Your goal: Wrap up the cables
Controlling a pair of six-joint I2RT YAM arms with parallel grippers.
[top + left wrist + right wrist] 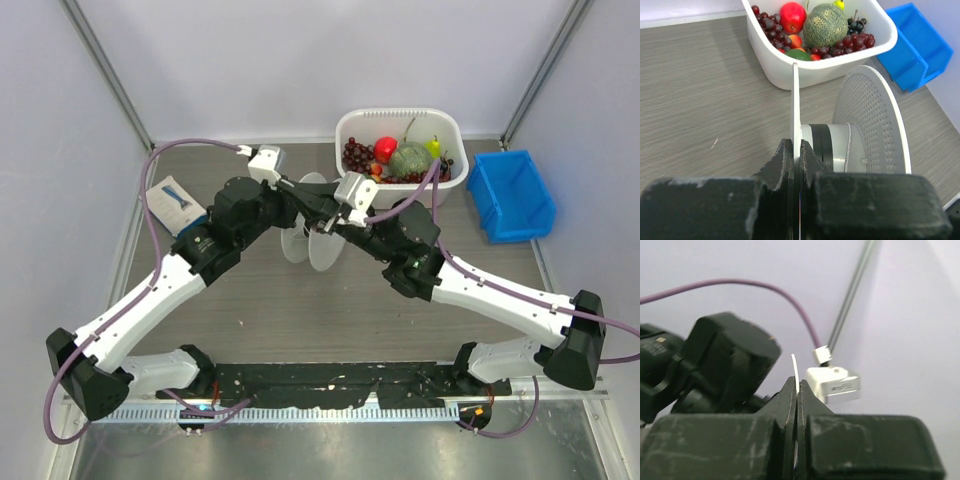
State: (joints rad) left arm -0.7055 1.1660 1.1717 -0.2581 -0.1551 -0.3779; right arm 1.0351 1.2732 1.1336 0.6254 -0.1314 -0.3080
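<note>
A translucent white spool [322,250] is held up in the air over the table's middle, between both arms. In the left wrist view my left gripper [796,146] is shut on the spool's near flange [795,110], seen edge on; the perforated far flange [872,120] and the hub with a black band [832,145] lie to its right. In the right wrist view my right gripper [797,385] is shut on the thin white cable [795,367], whose short end sticks up out of the jaws. From above, both grippers [303,207] [327,224] meet at the spool; the cable is too thin to see there.
A white tub [350,125] of fruit stands at the back, just beyond the spool, also in the left wrist view [815,72]. A blue bin [510,195] lies to its right. A white and blue packet [175,200] lies at the left. Grey walls enclose the table.
</note>
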